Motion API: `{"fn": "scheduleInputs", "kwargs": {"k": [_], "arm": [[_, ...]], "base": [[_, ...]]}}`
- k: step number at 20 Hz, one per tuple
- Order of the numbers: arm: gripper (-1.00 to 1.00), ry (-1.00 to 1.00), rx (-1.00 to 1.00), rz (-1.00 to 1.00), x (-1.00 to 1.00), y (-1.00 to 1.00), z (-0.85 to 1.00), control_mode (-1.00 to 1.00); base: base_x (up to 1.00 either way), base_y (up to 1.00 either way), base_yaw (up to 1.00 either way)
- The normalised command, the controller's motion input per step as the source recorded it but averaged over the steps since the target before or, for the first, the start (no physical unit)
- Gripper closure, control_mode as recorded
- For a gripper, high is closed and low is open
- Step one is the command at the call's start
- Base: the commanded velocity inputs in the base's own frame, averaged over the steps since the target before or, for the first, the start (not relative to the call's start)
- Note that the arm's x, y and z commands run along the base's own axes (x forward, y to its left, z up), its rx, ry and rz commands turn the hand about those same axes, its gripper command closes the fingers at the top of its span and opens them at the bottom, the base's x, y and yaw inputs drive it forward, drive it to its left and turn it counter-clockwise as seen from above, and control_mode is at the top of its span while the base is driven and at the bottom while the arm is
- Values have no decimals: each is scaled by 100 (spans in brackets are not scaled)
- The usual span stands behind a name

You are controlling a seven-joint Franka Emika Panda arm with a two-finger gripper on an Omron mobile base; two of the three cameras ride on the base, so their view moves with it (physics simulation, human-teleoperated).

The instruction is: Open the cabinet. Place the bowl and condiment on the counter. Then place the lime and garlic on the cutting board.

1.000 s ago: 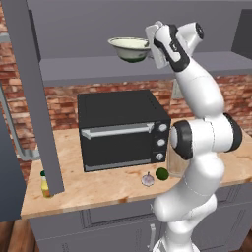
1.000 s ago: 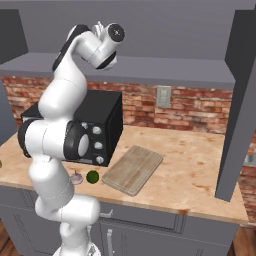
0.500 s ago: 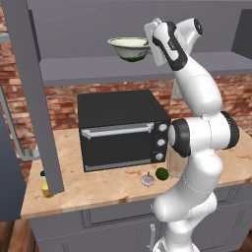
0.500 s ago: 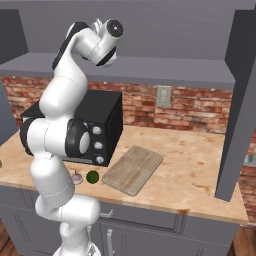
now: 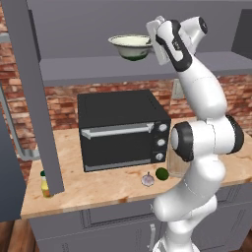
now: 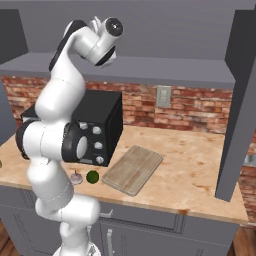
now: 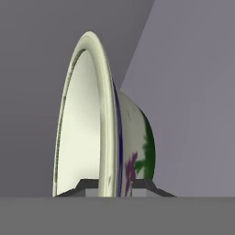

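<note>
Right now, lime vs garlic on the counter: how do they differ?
Colour: the lime is dark green, the garlic pale whitish-grey.
Shape: the lime is round and smooth, the garlic a bulb with a pointed top.
Position: in the left base view the lime lies right of the garlic, and nearer the cutting board.
Shared: both are small, similar in size, resting on the counter in front of the oven, neither on the board yet.

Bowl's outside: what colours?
Cream bowl with green, purple and blue marks; hand view shows it best.

Bowl (image 5: 130, 46) upper centre, above oven (image 5: 123, 129); garlic (image 5: 147, 179), lime (image 5: 162, 173) before oven; condiment (image 5: 45, 184) lower left.
</note>
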Motion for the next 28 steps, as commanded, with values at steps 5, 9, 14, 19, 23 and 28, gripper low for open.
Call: {"fn": "scheduleInputs", "kwargs": {"k": [5, 9, 14, 19, 23, 28], "arm": [[100, -11, 0, 0, -68, 0, 0, -100], [100, -13, 0, 0, -82, 0, 0, -100], [100, -15, 0, 0, -99, 0, 7, -100], [100, -7, 0, 0, -98, 0, 19, -100], [100, -7, 0, 0, -92, 0, 30, -100], [100, -5, 0, 2, -91, 0, 40, -100]], "base": [[0, 0, 0], [0, 0, 0], [0, 0, 0], [0, 0, 0], [0, 0, 0], [0, 0, 0]]}}
